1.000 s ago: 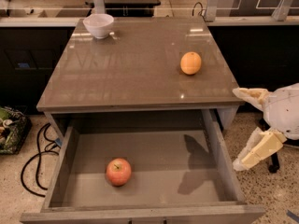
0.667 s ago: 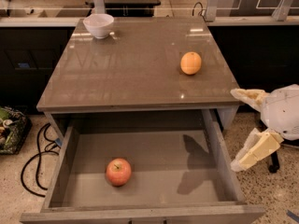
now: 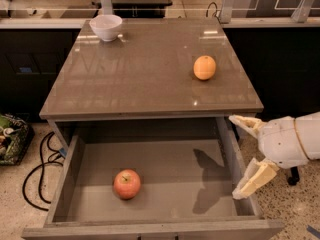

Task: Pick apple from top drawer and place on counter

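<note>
Speckled floor (image 3: 30, 219) w/ black cables (image 3: 37, 169) lies left of the top drawer (image 3: 180, 184) (camera view). The drawer stands pulled fully out. The apple (image 3: 127, 184) rests on the drawer floor, front-left of centre, stem up, apart from every wall. The counter (image 3: 140, 79) spans directly behind and above the drawer; on it are an orange fruit (image 3: 204, 67) toward the drawer's right side and a white bowl (image 3: 105, 27) at the far left corner. The gripper (image 3: 236, 157) is at the drawer's right wall, well apart from the apple. Its jaws are spread wide and hold nothing: one finger is near the drawer's rear-right corner, the other near the front. The gripper's shadow (image 3: 210, 171) falls on the right part of the drawer floor.
</note>
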Robot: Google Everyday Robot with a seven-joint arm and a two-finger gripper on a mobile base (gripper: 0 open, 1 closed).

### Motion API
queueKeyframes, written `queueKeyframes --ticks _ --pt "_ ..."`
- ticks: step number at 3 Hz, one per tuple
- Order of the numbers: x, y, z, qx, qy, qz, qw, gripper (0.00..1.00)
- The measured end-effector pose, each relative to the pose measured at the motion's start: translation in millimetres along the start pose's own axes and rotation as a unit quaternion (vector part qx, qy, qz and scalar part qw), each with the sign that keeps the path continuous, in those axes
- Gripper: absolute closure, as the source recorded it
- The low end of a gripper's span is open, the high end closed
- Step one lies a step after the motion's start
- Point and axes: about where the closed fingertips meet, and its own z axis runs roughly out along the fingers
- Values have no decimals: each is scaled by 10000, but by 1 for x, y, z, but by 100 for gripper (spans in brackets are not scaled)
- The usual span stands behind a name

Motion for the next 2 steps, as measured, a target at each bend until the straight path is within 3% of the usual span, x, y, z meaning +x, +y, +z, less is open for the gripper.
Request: queueKeyframes --ticks 2 --pt "5 8 69 3 -483 -165 9987 0"
